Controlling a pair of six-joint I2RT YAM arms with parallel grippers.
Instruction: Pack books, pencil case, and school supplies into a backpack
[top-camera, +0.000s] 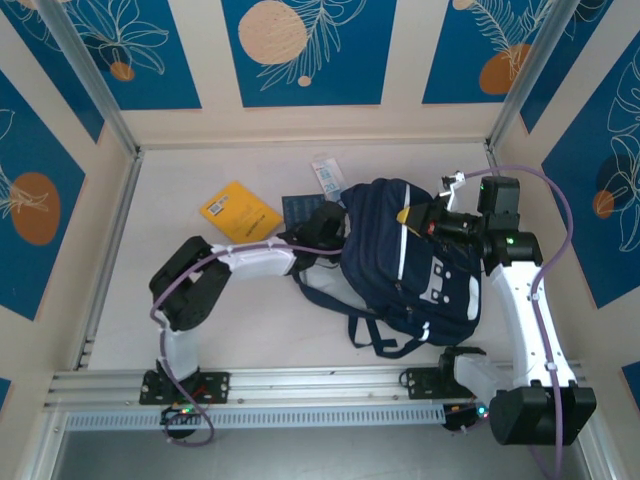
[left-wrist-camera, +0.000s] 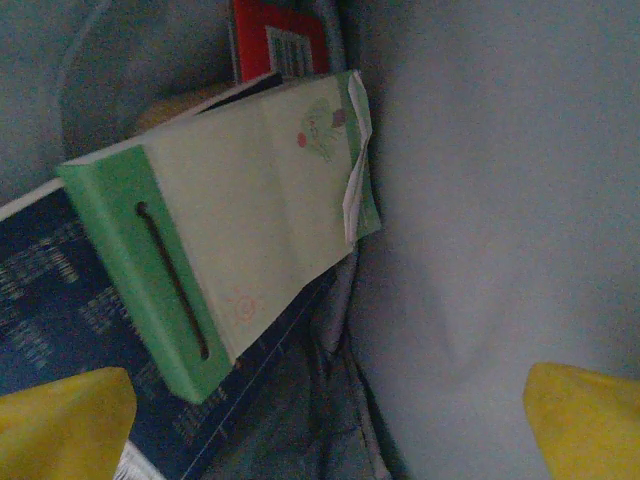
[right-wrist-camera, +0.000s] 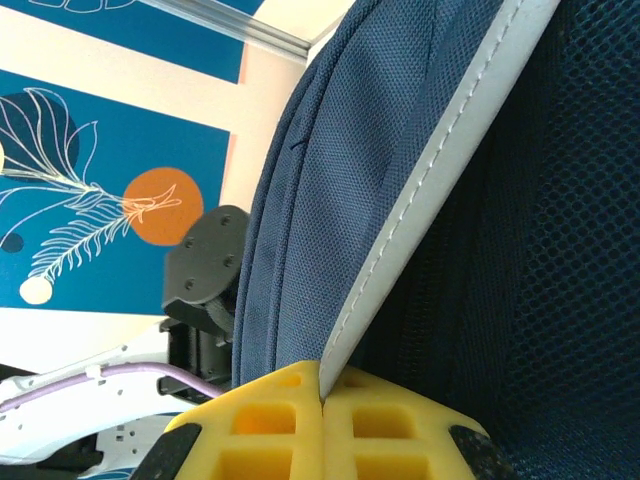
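Observation:
The navy backpack (top-camera: 415, 262) lies right of centre, its opening facing left. My left arm (top-camera: 255, 262) reaches into that opening. Inside, my left gripper (left-wrist-camera: 325, 430) is open, with nothing between its yellow fingertips (left-wrist-camera: 60, 425). Just beyond it a pale green packet (left-wrist-camera: 240, 230) lies on a navy book (left-wrist-camera: 60, 320), with a red packet (left-wrist-camera: 275, 40) behind and grey lining (left-wrist-camera: 500, 200) to the right. My right gripper (right-wrist-camera: 325, 385) is shut on the backpack's white trim (right-wrist-camera: 440, 150), holding the top edge up (top-camera: 415, 215). On the table lie a yellow-orange book (top-camera: 240, 212), a navy book (top-camera: 298, 210) and a pale blue-white packet (top-camera: 327, 175).
Loose dark straps (top-camera: 350, 315) trail from the backpack toward the front rail (top-camera: 300, 385). Patterned walls (top-camera: 300, 50) close in the table on three sides. A black joint with a purple cable (right-wrist-camera: 205, 270) sits left of the backpack in the right wrist view.

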